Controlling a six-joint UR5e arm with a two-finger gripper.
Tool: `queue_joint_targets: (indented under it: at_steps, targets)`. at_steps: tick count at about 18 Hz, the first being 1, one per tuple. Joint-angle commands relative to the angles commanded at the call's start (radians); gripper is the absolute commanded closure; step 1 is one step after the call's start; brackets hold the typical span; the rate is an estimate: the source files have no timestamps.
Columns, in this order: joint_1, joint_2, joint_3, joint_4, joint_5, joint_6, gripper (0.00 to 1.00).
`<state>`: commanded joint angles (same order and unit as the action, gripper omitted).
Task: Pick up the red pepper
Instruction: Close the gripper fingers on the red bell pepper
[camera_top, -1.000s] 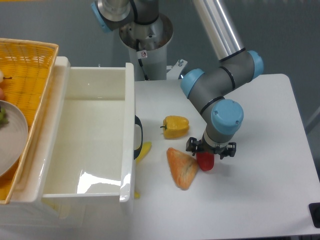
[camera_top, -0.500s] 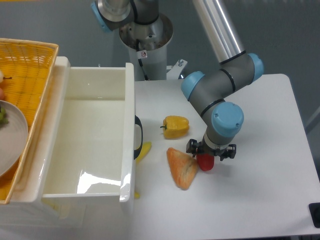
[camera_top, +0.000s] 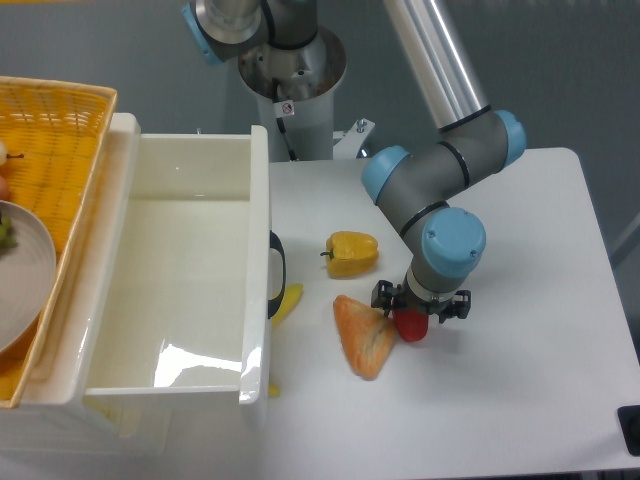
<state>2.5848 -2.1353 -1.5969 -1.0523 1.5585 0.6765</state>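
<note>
The red pepper (camera_top: 411, 326) lies on the white table (camera_top: 520, 250), touching the right tip of the orange wedge-shaped item (camera_top: 364, 335). Only its lower half shows. My gripper (camera_top: 416, 312) points straight down right over the pepper, and its black body covers the pepper's top. The fingertips are spread wide on both sides of the pepper, not closed on it. The pepper seems to rest on the table.
A yellow pepper (camera_top: 351, 253) lies left of and behind the gripper. A large white bin (camera_top: 180, 280) with a black handle stands at the left, with a yellow piece (camera_top: 287, 301) beside it. A yellow basket (camera_top: 50, 130) holding a plate is at the far left.
The wrist has barely moved. The red pepper stays in about the same place.
</note>
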Motion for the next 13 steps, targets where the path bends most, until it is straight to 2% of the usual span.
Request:
queue_joint_targets:
  at_steps: [2,3,5,13]
  targets:
    - [0.0,0.0,0.002,0.0,0.0,0.0,0.06]
    - [0.0,0.0,0.002,-0.002,0.0,0.0,0.19]
    - [0.0,0.0,0.002,-0.002,0.0,0.002,0.36]
    - [0.003,0.009,0.015,-0.003,-0.003,0.012,0.51]
